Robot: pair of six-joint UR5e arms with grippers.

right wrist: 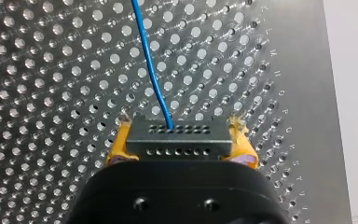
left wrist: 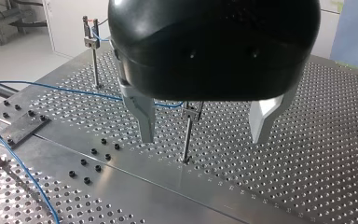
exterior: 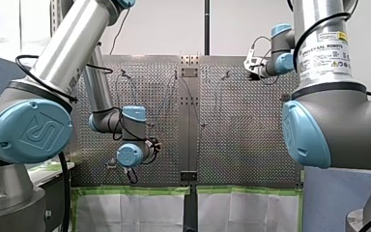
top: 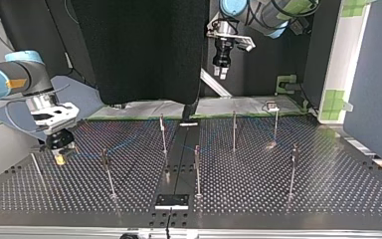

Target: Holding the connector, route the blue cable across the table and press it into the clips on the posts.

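Yellow-padded jaws of my right gripper [right wrist: 181, 140] pinch the rectangular black connector [right wrist: 177, 145]; my left gripper [left wrist: 204, 137] has metal jaws spread.

Connector [right wrist: 177, 139] in right claw [right wrist: 181, 127], cable [right wrist: 149, 70] ahead over table [right wrist: 51, 70], among posts [top: 197, 169].

Left end effector [left wrist: 204, 137]: metal fingers [left wrist: 145, 116] spread wide, pointing down, high at top view's 12 o'clock. Right end effector [right wrist: 180, 133]: yellow pads [right wrist: 116, 149] clamped on connector [right wrist: 177, 144], low at top view's 9 o'clock.
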